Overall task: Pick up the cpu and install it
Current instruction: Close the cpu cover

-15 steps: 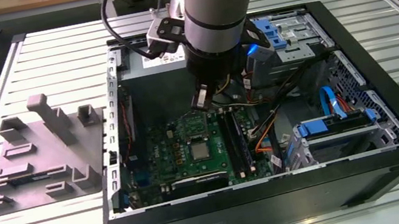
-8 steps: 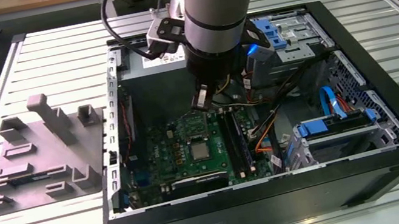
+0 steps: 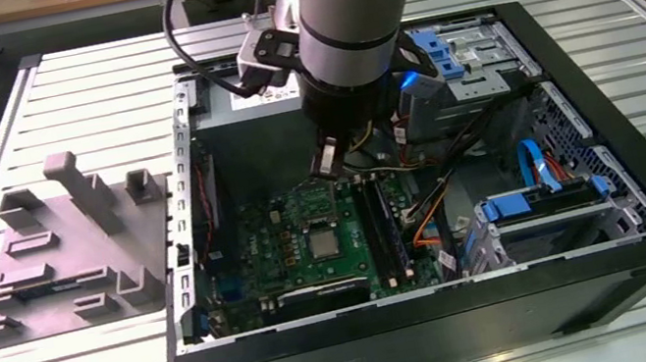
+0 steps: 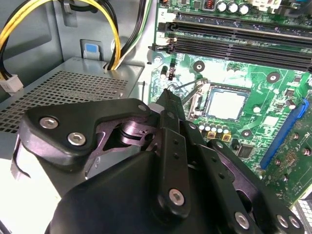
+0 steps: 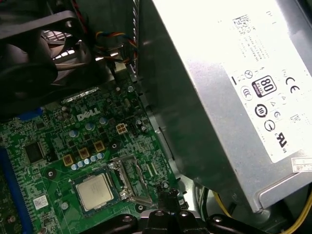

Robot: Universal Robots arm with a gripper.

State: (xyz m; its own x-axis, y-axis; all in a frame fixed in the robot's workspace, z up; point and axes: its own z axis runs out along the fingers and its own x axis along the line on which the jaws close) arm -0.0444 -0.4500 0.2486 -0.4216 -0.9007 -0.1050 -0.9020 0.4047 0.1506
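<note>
Black jointed linkage of the gripper (image 4: 168, 105) looms closest in the second wrist view, its fingers pressed together to a narrow tip with nothing between them, hanging above the green circuit board (image 4: 273, 97) near the dark metal-framed socket (image 4: 197, 100). Seated flat in that socket lies the cpu (image 4: 225, 105), a small square chip with a pale silvery top, apart from the fingertips. Beside the board stands the large silver metal power supply box (image 5: 234, 87). On the slatted white table (image 3: 39, 81) rests a grey moulded plastic holder with upright posts (image 3: 63, 252), outside the open black computer case (image 3: 634, 136)
</note>
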